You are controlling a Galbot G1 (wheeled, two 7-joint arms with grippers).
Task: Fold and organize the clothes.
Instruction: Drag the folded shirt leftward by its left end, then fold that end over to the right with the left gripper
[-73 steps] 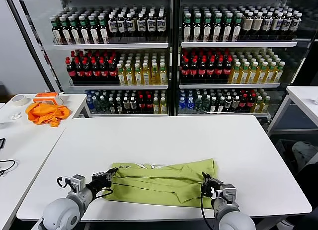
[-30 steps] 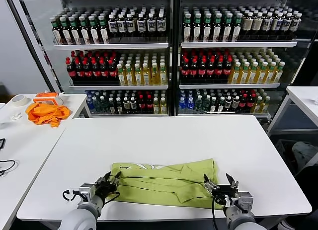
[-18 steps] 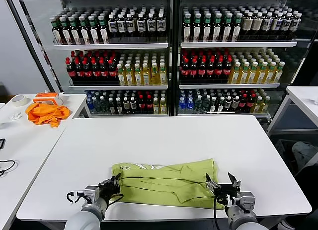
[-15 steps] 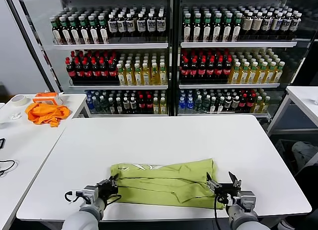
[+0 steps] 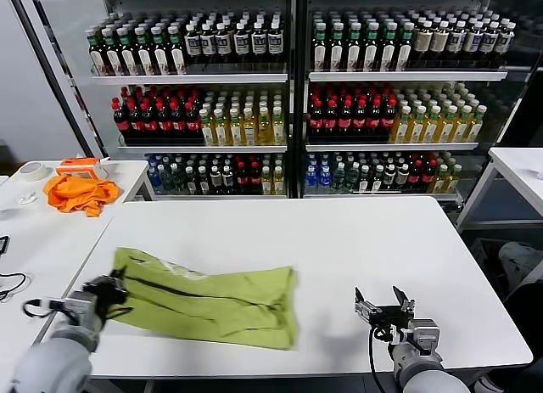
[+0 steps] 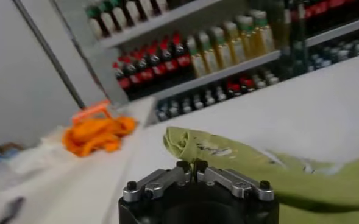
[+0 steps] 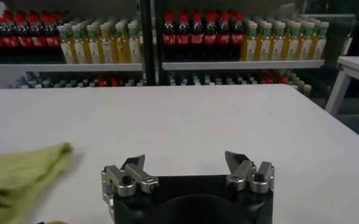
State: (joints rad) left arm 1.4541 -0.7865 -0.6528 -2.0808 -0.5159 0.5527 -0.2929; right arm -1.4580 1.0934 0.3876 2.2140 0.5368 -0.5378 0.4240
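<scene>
Your left gripper is clamped on the shirt corner, the cloth trailing rightward from it across the table. The right gripper stands wide, empty, well clear. Pull harder and the folds could slide apart or the corner slip free.

The shirt is soft, matt, creased cloth. The bench is smooth, matt white. Each pincer, left and right, has bare metal fingers on black housing.
</scene>
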